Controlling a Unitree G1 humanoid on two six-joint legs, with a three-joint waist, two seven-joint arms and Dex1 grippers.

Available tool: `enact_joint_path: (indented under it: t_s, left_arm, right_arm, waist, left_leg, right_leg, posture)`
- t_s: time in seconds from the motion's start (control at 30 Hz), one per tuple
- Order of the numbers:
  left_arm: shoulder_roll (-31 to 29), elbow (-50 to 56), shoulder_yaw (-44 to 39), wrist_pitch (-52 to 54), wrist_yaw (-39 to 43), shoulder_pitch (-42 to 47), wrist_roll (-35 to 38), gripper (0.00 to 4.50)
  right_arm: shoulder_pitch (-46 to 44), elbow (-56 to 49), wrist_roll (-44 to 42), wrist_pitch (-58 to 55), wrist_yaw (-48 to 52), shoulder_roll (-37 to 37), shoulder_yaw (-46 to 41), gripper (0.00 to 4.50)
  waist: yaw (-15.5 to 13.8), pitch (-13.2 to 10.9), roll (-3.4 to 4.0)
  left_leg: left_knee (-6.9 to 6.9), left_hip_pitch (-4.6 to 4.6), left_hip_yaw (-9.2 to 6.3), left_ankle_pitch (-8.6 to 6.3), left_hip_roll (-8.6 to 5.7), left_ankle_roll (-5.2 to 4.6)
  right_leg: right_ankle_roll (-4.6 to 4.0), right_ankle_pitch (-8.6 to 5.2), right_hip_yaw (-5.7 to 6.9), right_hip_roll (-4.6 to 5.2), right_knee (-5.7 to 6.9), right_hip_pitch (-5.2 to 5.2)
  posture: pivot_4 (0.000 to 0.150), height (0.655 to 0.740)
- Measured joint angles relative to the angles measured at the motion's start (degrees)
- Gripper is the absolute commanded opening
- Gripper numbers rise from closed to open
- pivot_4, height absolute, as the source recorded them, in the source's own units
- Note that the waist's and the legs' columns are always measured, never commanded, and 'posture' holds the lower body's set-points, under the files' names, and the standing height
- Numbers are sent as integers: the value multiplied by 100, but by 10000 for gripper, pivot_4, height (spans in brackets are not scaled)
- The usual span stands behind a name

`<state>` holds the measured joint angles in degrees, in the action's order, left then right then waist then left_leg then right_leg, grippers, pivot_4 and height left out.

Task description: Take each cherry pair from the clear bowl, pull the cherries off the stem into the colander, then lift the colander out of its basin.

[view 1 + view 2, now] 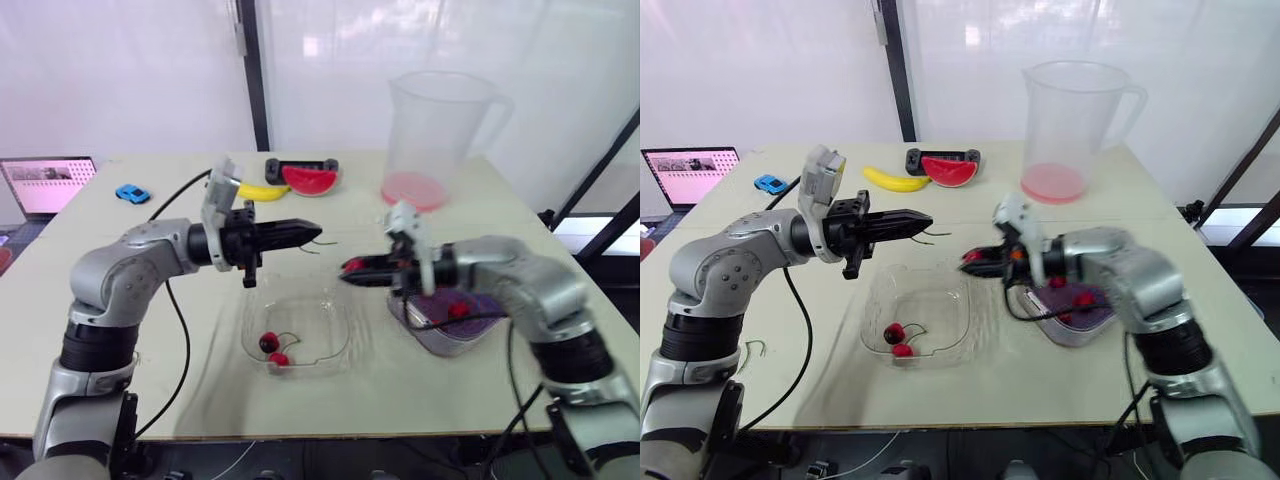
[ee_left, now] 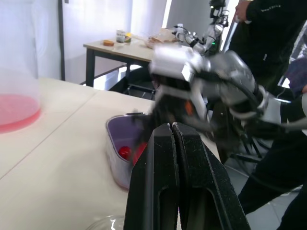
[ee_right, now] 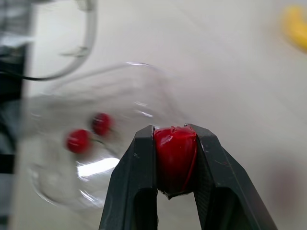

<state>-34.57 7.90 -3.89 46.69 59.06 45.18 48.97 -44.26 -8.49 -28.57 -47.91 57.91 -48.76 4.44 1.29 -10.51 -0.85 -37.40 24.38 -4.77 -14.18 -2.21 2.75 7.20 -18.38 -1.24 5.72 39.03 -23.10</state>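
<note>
"Below the left gripper [image 1: 315,231] and right gripper [image 1: 347,270], what's biggest?"
"Table [image 1: 480,400], both arms held up off it. Then the jug [image 1: 440,120], well behind the right gripper. Not part of the job."
"Task stuff?"
"Basin [image 1: 440,347] w/ the purple colander [image 1: 482,303] sitting in it, below the right gripper's wrist end. Some loose cherries [image 1: 458,310] are in there already. Clear bowl [image 1: 335,335] is under the gap betw. the two tips, prob. so anything dropped lands back in it."
"Gripper states?"
"Left: fingers pressed together, thin stem [image 1: 932,238] poking out at the tip, so I read it as pinching the stem. Right: clamped on one red cherry [image 3: 175,153], a finger on either side. Tips face each other, slightly apart, left a bit higher. Looks like a pull-apart hold: one anchors the stem, the other takes the fruit."
"Cherry off the stem?"
"Can't tell if they're joined. My guess is the cherry goes to the colander next, a short swing back toward the right wrist."
"Anything left in the bowl?"
"One cherry pair [image 1: 268,342], below the left gripper's tip, on the robot's side. So more pulling to do; colander lift not due yet."
</note>
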Motion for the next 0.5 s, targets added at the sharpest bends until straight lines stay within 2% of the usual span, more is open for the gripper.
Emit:
enact_joint_path:
  t_s: [0.07,0.13,0.2,0.3,0.37,0.4,0.5]
  left_arm:
    - [-10,3,-59,-5,-13,-49,0,0]
    - [-4,4,-97,-17,-32,-72,-3,0]
    - [-4,8,-131,-69,-63,-105,-3,0]
    - [-11,7,-167,-98,-81,-178,-11,0]
    - [-33,7,-168,-104,-84,-207,-24,0]
    - [-43,7,-175,-105,-86,-234,-27,0]
    - [-140,91,-248,-98,-164,-437,-23,0]
  right_arm:
    - [73,327,300,209,271,-675,-28,4974]
    - [213,503,597,488,495,-1047,48,4974]
    - [453,656,862,756,711,-1298,221,4974]
    - [697,774,1083,960,839,-1273,448,4974]
    - [779,804,1248,1079,837,-1256,595,14738]
    - [819,855,1316,1121,827,-1241,617,17714]
    - [844,925,1415,1114,789,-1172,625,32896]
  waist:
    - [-25,0,0]
    - [-15,0,0]
    - [3,0,0]
    - [37,0,1]
    - [46,0,1]
    - [51,-1,1]
    - [54,0,1]
  left_leg:
    - [2,0,3,-5,2,-8]
    - [2,-1,6,-5,4,-9]
    - [3,-3,9,-5,5,-9]
    - [4,-2,9,-5,7,-8]
    - [4,-2,9,-3,7,-5]
    - [3,-2,9,-3,7,-5]
    - [3,-2,7,0,8,0]
  right_leg:
    - [0,0,0,-3,-1,-2]
    - [0,0,-2,-5,-1,-2]
    - [0,0,-6,-6,0,-3]
    - [0,0,-7,-6,1,-6]
    - [0,0,-7,-6,1,-6]
    - [0,0,-7,-6,1,-5]
    - [0,0,-7,-5,1,-5]
  posture:
    - [1500,7400]
    - [1500,7400]
    - [1500,7400]
    - [1500,7400]
    - [1500,7400]
    - [1500,7400]
    - [1500,7400]
